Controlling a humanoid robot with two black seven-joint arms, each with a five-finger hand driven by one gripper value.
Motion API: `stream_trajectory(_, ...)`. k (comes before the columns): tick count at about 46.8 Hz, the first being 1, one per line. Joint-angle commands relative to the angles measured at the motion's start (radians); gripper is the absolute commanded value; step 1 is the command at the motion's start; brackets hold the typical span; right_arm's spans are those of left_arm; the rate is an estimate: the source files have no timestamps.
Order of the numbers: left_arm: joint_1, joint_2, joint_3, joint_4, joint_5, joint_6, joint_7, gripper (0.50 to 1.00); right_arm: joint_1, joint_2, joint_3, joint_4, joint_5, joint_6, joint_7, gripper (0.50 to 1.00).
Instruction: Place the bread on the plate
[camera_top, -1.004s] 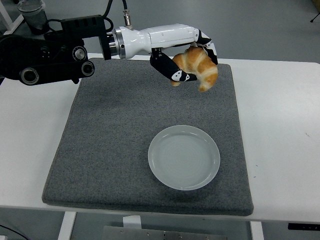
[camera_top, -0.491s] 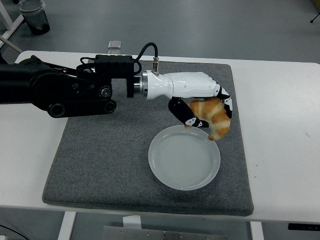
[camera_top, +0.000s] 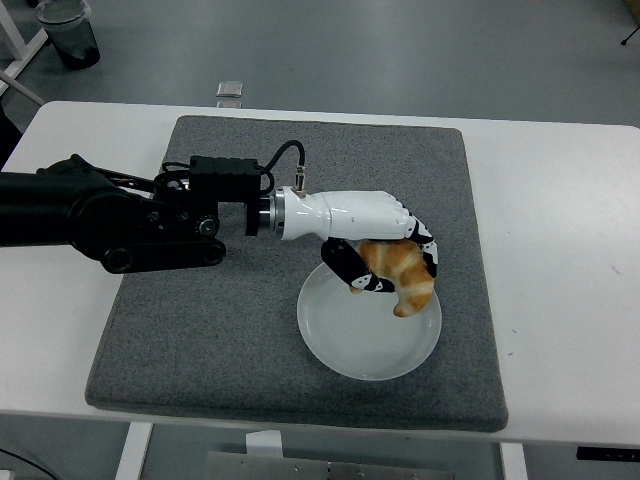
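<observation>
One white table fills most of the room's grey floor, with a dark grey felt mat spread across it. Over the mat reaches the left hand, fingers clamped around the bread, a croissant held just above the far rim of the pale plate.

A robotics lab or test room — a white table topped with a grey felt mat stands on a bare grey-blue floor, a black bin at the far left.
</observation>
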Motion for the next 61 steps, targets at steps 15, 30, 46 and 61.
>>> stream_trajectory(15,0.084,-0.057,0.002,0.063,0.004,0.012,0.000,0.500,0.000,0.000,0.000,0.000,0.000,-0.001,0.000,0.932)
stream_trajectory(30,0.142,-0.054,0.002,0.083,0.004,0.012,0.000,0.500,0.000,0.000,0.000,0.000,0.000,-0.001,0.000,0.930)
stream_trajectory(46,0.159,-0.047,0.000,0.084,0.002,0.013,0.002,0.500,0.000,0.000,0.000,0.000,0.000,-0.001,0.000,0.930)
stream_trajectory(61,0.173,-0.041,0.000,0.086,-0.001,0.015,0.002,0.500,0.000,0.000,0.000,0.000,0.000,-0.001,0.000,0.930)
